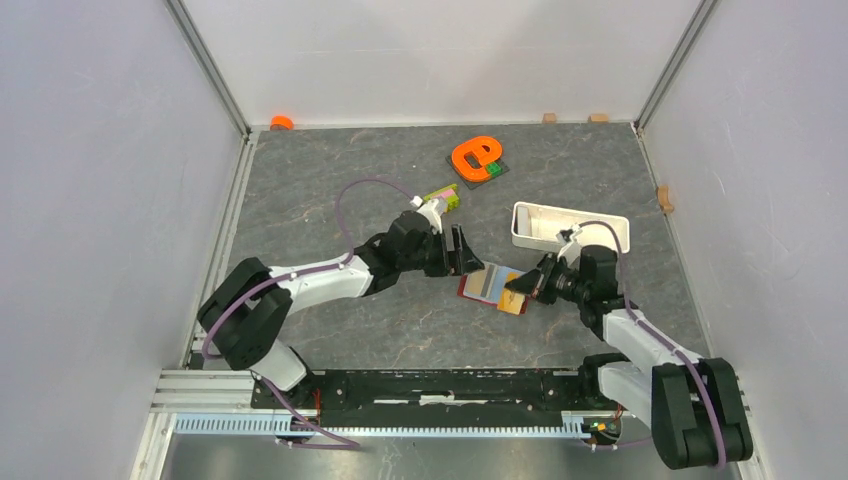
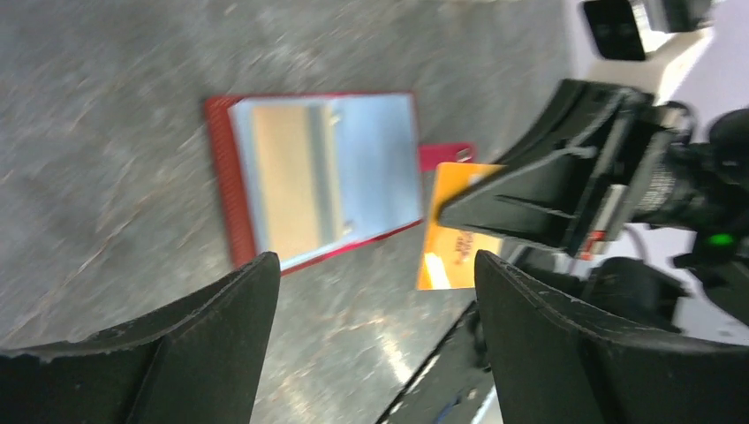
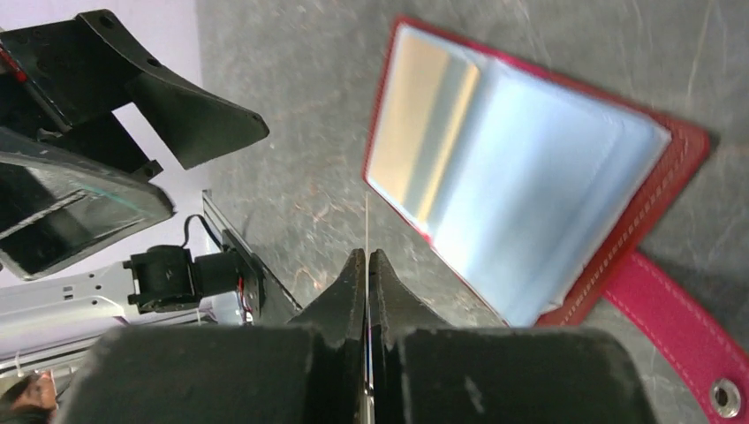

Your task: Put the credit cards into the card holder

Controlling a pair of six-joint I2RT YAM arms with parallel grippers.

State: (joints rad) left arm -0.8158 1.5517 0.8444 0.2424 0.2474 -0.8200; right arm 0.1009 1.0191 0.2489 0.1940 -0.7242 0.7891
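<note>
Left end effector (image 2: pixel 375 265) apart; right end effector (image 3: pixel 366 258) clamps card (image 2: pixel 439 267); white tray (image 1: pixel 521 226) near.

Left claw (image 1: pixel 462 252) close beside card holder (image 1: pixel 485 283)

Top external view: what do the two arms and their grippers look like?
Both arms have white links with black joints; the left arm and right arm each carry a thin purple cable. The left gripper and right gripper have matte black, tapering fingers.

left arm (image 1: pixel 310 285), right arm (image 1: pixel 640 340): white links, black joints. purple cable (image 1: pixel 370 185) loops off each. fingers (image 2: pixel 221 353) black, wedge-shaped, rough-edged. green light (image 2: pixel 720 238) at 3 o'clock, left wrist view.
</note>
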